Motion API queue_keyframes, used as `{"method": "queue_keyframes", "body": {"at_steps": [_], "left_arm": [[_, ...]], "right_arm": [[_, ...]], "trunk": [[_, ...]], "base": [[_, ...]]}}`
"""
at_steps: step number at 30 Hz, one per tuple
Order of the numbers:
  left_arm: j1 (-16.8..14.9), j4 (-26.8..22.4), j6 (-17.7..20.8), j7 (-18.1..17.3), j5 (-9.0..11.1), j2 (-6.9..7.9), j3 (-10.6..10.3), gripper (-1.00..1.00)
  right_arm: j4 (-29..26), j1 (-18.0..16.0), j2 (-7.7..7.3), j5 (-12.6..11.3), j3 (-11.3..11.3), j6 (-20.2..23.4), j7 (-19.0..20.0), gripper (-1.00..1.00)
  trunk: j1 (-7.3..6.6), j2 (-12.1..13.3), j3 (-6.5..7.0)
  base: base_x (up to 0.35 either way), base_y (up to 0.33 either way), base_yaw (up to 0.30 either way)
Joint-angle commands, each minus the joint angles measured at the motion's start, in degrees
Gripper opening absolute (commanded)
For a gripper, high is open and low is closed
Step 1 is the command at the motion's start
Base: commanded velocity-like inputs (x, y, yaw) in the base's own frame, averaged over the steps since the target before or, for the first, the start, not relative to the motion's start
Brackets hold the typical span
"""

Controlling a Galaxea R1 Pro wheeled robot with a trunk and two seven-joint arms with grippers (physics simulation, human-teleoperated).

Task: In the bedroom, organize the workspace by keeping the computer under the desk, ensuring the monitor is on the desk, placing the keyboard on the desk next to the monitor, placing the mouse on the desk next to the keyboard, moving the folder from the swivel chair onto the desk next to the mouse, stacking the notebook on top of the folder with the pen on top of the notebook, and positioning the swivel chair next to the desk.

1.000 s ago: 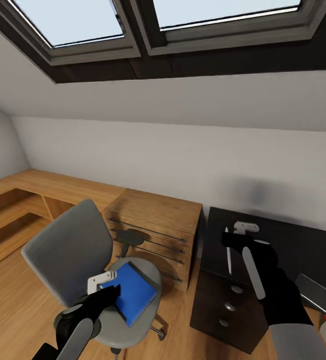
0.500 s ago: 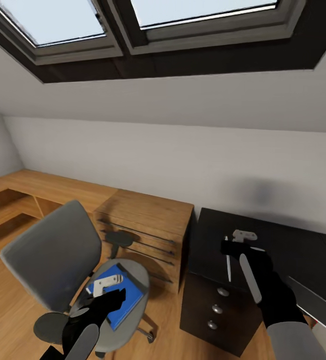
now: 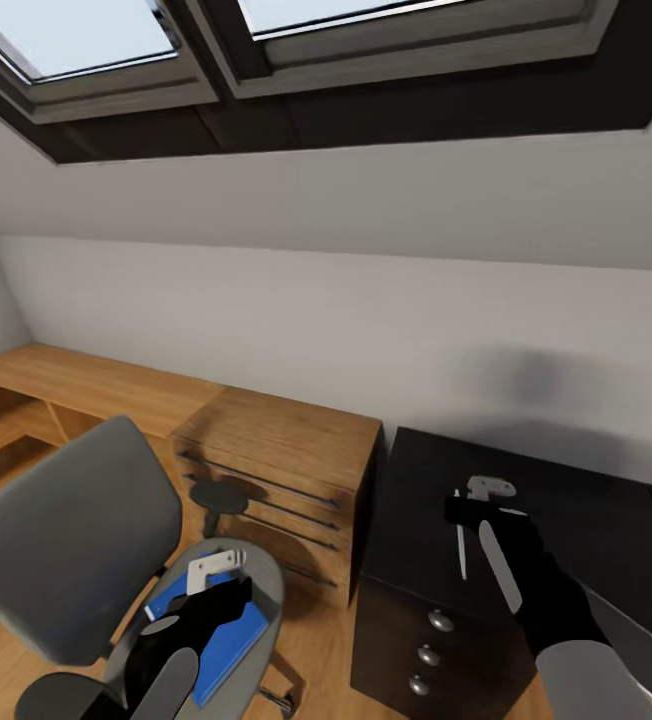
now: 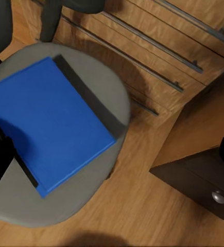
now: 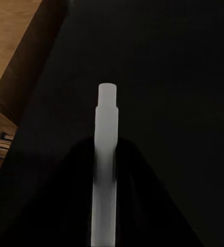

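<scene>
Judging early stage: folder [image 3: 221, 640] lies on chair [image 3: 76, 545] seat under left fingers [image 3: 211, 572], whose state I cannot tell; right fingers [image 3: 486, 490] pinch pen [image 3: 460, 535] above desk [image 3: 586, 500].

At the lower left of the head view, the left gripper [image 3: 212, 572] and its black forearm cover much of the blue folder [image 3: 222, 645], and the swivel chair [image 3: 61, 545] is cropped by the left and bottom edges. At the lower right of that view, the desk [image 3: 586, 505] runs out of frame, and the right gripper [image 3: 488, 490] hides the middle of the white pen [image 3: 461, 545]. In the right wrist view, the pen's [image 5: 105, 154] lower end is cut off by the bottom edge and flanked by black shapes too dark to make out.
</scene>
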Motion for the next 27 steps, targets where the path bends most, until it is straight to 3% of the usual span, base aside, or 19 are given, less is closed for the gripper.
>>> {"method": "queue_keyframes", "body": {"at_steps": [1,6,8,9,13,25,27], "left_arm": [[-0.1,-0.1,0.1,0.6,0.5,0.05,-0.1,1.00],[-0.1,-0.1,0.1,0.6,0.5,0.05,-0.1,1.00],[-0.1,-0.1,0.1,0.6,0.5,0.05,-0.1,1.00],[-0.1,-0.1,0.1,0.6,0.5,0.05,-0.3,1.00],[-0.1,-0.1,0.1,0.6,0.4,0.05,-2.6,1.00],[-0.1,-0.5,0.0,0.7,0.4,0.05,-3.9,1.00],[-0.1,-0.6,0.0,0.6,0.4,0.05,-4.0,1.00]], "right_arm": [[0.5,-0.1,-0.07,-0.7,0.1,-0.1,-0.4,-1.00],[7.5,-2.1,-0.40,-0.6,0.1,-4.4,-0.5,-1.00],[14.9,-5.3,-1.33,-0.6,0.1,-8.5,-0.5,-1.00],[21.2,-7.9,-1.84,-0.6,0.1,-12.3,-0.5,-1.00],[29.5,-11.3,-2.56,-0.6,0.1,-18.5,-1.1,-1.00],[39.6,-14.1,-2.77,-0.6,0.1,-25.8,-1.9,-1.00],[42.1,-14.8,-2.70,-0.8,0.1,-28.6,-2.9,-1.00]], "trunk": [[0.03,-0.1,-0.09],[0.03,-0.1,-0.09],[0.03,-0.1,-0.09],[0.03,-0.1,-0.09],[0.03,-0.1,-0.09],[0.03,-0.1,-0.09],[0.03,-0.1,-0.09]], "base": [[0.114,-0.003,0.000],[0.041,-0.001,0.000],[0.006,0.000,0.000],[0.002,0.000,0.000],[0.001,0.000,0.000],[0.000,0.000,0.000],[0.000,0.000,0.000]]}}
